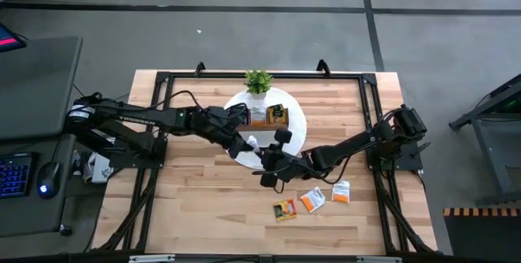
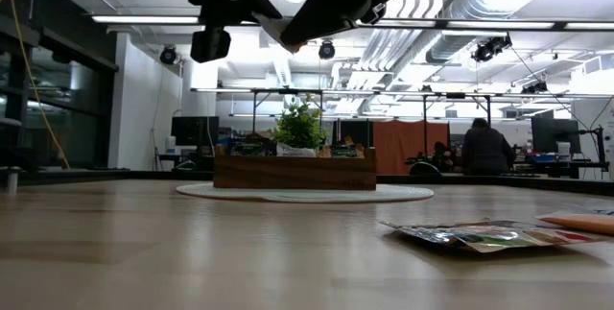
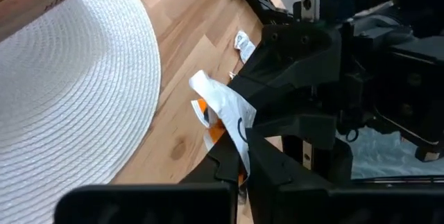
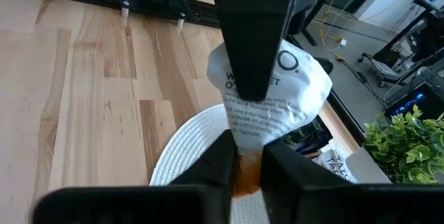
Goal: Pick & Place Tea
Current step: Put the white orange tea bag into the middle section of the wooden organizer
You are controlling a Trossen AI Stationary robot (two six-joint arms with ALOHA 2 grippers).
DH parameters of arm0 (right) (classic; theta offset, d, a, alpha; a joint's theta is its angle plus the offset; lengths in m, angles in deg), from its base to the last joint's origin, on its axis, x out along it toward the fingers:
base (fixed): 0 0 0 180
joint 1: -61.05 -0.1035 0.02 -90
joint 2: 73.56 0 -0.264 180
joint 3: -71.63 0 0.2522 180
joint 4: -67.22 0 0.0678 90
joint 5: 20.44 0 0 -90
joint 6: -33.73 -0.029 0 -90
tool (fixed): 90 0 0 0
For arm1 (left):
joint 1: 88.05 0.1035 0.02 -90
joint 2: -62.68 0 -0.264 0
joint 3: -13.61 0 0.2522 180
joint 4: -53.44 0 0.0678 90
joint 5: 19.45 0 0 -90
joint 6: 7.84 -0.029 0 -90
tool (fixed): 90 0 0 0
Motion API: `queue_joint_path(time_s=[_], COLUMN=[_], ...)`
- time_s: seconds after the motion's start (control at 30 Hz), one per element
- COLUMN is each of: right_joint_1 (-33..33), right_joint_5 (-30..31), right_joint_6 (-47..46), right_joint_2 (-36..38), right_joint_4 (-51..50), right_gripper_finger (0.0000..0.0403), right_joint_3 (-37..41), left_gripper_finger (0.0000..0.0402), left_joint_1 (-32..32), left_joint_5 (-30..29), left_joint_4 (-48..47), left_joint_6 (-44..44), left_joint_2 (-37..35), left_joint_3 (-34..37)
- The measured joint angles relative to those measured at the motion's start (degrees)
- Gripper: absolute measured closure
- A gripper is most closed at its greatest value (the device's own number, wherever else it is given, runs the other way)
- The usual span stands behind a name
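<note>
1. My right gripper is pinched on the lower edge of a white sachet with an orange patch at its bottom, held in the air above the table.
2. My left gripper has also closed on that same sachet, from the opposite side; in the left wrist view the white paper sticks out between its fingers. Both of my tools grip it at once.
3. From above, the two grippers meet at the near rim of the round white mat, left coming from the left, right from the right.
4. On the bare wooden table near the right arm lie three more sachets: a dark one, an orange-and-white one beside it, and another orange-and-white one just further right.
5. On the mat stands the wooden tray, with sachets in its compartments; which colours sit where I cannot tell.
6. A small green plant stands at the mat's far side.
7. Beyond the table a person sits in the room.
</note>
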Motion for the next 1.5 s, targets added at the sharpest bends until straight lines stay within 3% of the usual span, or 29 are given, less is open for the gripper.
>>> queue_joint_path(time_s=[0.3, 0.5, 0.6, 0.7, 0.93, 1.13, 1.23, 1.5], right_joint_1=[0.0, 0.0, 0.49, 1.8, 4.45, 5.02, 5.46, 5.78], right_joint_5=[-0.41, -1.03, -3.99, -10.84, -24.98, -25.32, -25.56, -25.95], right_joint_6=[-0.24, -1.54, -2.23, -4.48, -9.37, -9.65, -11.92, -20.95], right_joint_2=[0.0, 0.73, 1.94, 2.69, 3.54, 5.81, 7.85, 14.87], right_joint_4=[-0.09, -0.83, -1.34, -2.09, -6.33, -9.35, -12.29, -23.42], right_gripper_finger=[0.0225, 0.0175, 0.0168, 0.0168, 0.0167, 0.0167, 0.0167, 0.0167], right_joint_3=[0.0, 0.04, 0.07, 0.04, 0.06, 0.07, 0.02, 0.02], left_gripper_finger=[0.0401, 0.0401, 0.0401, 0.0401, 0.0401, 0.0401, 0.0401, 0.0401], left_joint_1=[-0.04, -0.04, -0.02, -0.08, -0.02, -0.04, 0.11, 3.19], left_joint_5=[-0.29, 1.91, 4.05, 4.84, 1.4, 0.4, -2.2, -1.8], left_joint_4=[-0.67, -6.13, -9.11, -12.26, -29.53, -38.15, -43.07, -46.05], left_joint_6=[-1.99, -4.55, -8.51, -13.05, -31.03, -46.55, -50.14, -53.7], left_joint_2=[-0.02, -0.04, -0.04, -0.4, 0.01, 0.43, 0.44, 5.3], left_joint_3=[0.09, 0.08, 0.11, -1.35, -12.63, -20.3, -22.08, -22.36])
